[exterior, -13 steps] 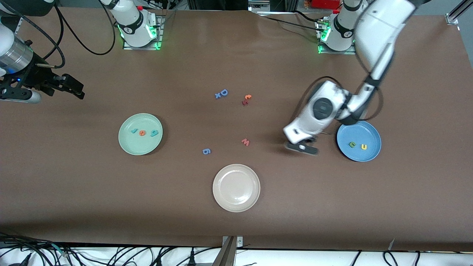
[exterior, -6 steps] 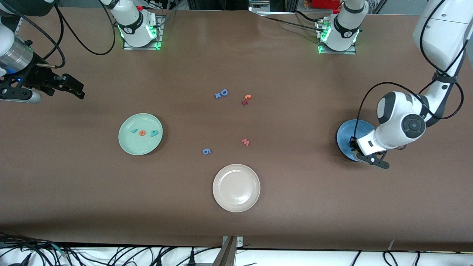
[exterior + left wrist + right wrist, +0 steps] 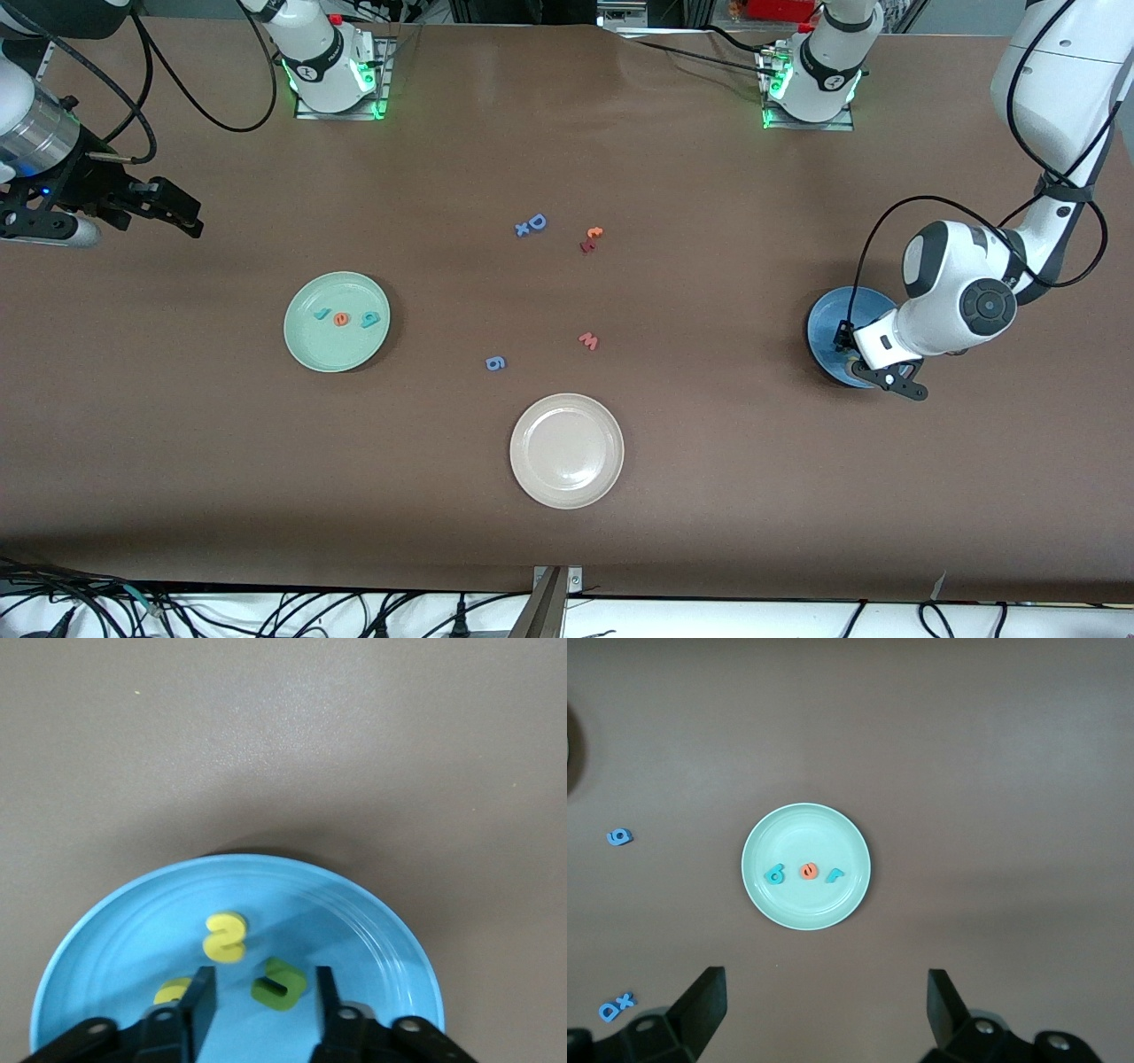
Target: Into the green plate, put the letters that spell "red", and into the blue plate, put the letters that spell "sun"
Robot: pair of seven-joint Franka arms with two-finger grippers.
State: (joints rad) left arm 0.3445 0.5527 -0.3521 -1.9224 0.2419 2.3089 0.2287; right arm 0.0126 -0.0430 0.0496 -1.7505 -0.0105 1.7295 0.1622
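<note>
Three letters (image 3: 803, 873) in the green plate (image 3: 806, 815), three (image 3: 224, 937) in the blue plate (image 3: 372, 921); left tool (image 3: 261, 1005) parted, empty, over it; right tool (image 3: 824, 1010) waits wide.

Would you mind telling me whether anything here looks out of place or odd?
Nothing stands out. The teal r, orange e and teal d lie flat in the green plate, and three letters lie in the blue plate under the left claw.

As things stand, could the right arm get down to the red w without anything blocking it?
Probably yes. The right gripper waits open at its end of the table, and the red w lies alone on bare table, the left gripper away over the blue plate.
</note>
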